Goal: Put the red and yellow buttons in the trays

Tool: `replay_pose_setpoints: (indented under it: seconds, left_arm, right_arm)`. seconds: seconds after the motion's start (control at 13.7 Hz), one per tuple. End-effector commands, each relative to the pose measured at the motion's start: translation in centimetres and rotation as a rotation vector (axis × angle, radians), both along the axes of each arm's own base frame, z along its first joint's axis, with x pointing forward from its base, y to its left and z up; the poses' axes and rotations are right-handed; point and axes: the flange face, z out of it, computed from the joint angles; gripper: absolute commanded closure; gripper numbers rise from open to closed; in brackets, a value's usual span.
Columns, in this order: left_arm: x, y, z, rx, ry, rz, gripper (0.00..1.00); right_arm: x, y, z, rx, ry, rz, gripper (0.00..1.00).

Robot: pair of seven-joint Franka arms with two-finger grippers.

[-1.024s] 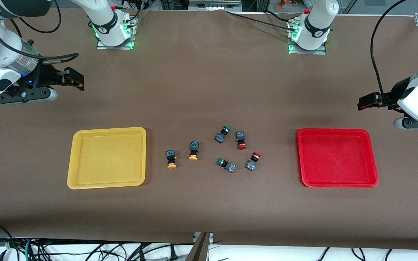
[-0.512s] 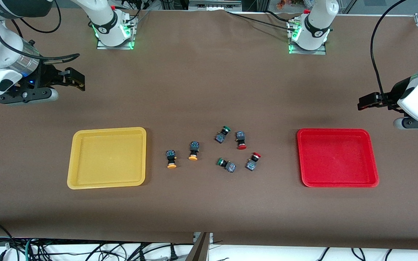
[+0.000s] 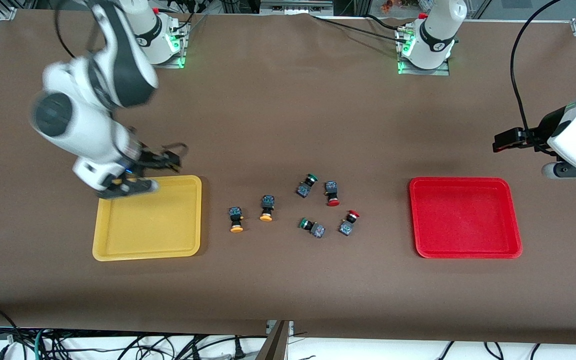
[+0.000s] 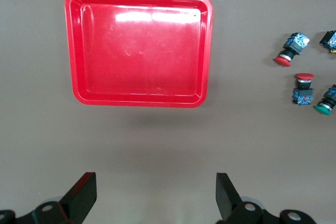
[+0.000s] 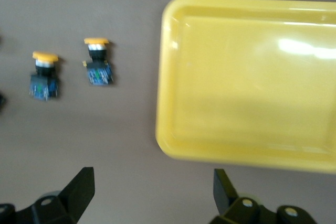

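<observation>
The right gripper (image 3: 170, 159) hangs empty with its fingers spread wide over the table just above the yellow tray's (image 3: 118, 252) edge farthest from the front camera. The left gripper (image 3: 499, 145) waits open and empty over the left arm's end of the table, near the red tray (image 3: 468, 252). Between the two empty trays lie two yellow buttons (image 3: 236, 220) toward the yellow tray, and two red buttons (image 3: 332, 194) with two green buttons (image 3: 306, 185) toward the red tray.

buttons (image 3: 293, 207) clustered mid-table — between two trays (image 3: 148, 218), well apart
</observation>
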Motion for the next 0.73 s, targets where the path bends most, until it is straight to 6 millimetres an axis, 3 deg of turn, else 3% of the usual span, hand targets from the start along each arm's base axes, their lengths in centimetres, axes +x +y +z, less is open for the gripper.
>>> replay_pose_setpoints:
  seconds: [0.0, 0.15, 0.29, 0.37, 0.51, 0.66]
  left_arm:
    - [1.9, -0.1, -3.1, -0.033, 0.033, -0.003, 0.0]
    - [4.0, -1.7, -7.0, -0.041, 0.024, -0.023, 0.0]
    - [5.6, -4.4, -10.0, -0.087, -0.001, -0.032, 0.0]
    - [6.8, -6.0, -12.6, -0.102, -0.019, -0.043, 0.0]
    - [8.6, -10.1, -17.7, -0.103, -0.074, -0.085, 0.0]
    - [9.5, -15.3, -22.3, -0.11, -0.145, -0.141, 0.0]
  right_arm:
    - [3.0, 5.6, -7.1, 0.015, -0.076, -0.074, 0.01]
    - [4.1, 9.0, -10.7, 0.021, -0.106, -0.092, 0.01]
    - [4.5, 10.1, -13.1, 0.029, -0.128, -0.11, 0.01]
    - [4.6, 10.2, -13.8, 0.037, -0.145, -0.126, 0.01]
    - [4.1, 11.3, -15.1, 0.044, -0.154, -0.129, 0.02]
    - [3.1, 12.7, -16.4, 0.041, -0.157, -0.113, 0.06]
